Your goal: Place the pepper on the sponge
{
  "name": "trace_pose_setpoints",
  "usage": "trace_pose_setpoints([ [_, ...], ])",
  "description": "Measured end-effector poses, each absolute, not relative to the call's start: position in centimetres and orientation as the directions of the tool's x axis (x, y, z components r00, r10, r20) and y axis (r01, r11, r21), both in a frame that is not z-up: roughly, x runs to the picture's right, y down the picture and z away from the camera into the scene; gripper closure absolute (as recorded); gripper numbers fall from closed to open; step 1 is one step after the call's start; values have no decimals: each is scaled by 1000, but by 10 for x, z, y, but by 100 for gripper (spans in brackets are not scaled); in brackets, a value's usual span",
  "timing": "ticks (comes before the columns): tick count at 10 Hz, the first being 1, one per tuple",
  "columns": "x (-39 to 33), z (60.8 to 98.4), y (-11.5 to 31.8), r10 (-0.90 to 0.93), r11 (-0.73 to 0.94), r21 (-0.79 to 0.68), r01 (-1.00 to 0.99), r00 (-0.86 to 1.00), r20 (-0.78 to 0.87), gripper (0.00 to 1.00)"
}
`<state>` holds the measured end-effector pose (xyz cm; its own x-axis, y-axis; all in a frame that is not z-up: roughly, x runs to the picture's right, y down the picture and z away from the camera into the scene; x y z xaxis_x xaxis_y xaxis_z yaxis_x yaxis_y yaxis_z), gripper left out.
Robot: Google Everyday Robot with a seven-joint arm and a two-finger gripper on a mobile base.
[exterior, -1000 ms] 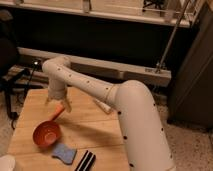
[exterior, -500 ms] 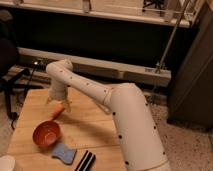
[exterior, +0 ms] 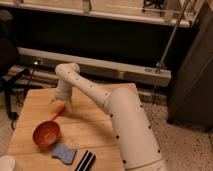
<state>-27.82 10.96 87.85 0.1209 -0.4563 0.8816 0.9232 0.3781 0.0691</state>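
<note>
The pepper (exterior: 57, 111), slender and orange-red, lies tilted on the wooden table (exterior: 95, 125), near its back left. My gripper (exterior: 61, 103) is right over it, at the end of the white arm, open. The sponge (exterior: 64, 153), a flat light-blue pad, lies near the table's front edge, below and slightly right of the pepper. The two are well apart, with the bowl's rim between them.
A round red-orange bowl (exterior: 46, 134) stands just below the pepper, left of the sponge. A black-and-white striped block (exterior: 86, 161) lies right of the sponge at the front edge. A white object (exterior: 5, 164) shows at the front left corner. A dark chair (exterior: 7, 65) stands at left.
The gripper has shifted slightly to the right and down, toward the pepper. Bowl, sponge and striped block have not moved.
</note>
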Motion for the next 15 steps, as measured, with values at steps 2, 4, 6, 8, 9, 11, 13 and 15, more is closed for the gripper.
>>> trace_pose_setpoints([
  [2,-275,890,105,-447,407,96,908,106,888,20],
  [4,-272,895,98,-443,411,118,904,85,893,20],
  [6,-270,894,90,-441,378,135,916,50,896,20],
  [8,-272,890,80,-443,335,146,931,19,896,20],
  [9,-276,887,76,-443,318,147,937,10,896,20],
  [11,-292,881,73,-441,297,149,943,-3,897,20],
  [13,-298,880,74,-442,292,139,946,5,897,20],
  [15,-317,874,85,-436,274,99,957,32,899,20],
])
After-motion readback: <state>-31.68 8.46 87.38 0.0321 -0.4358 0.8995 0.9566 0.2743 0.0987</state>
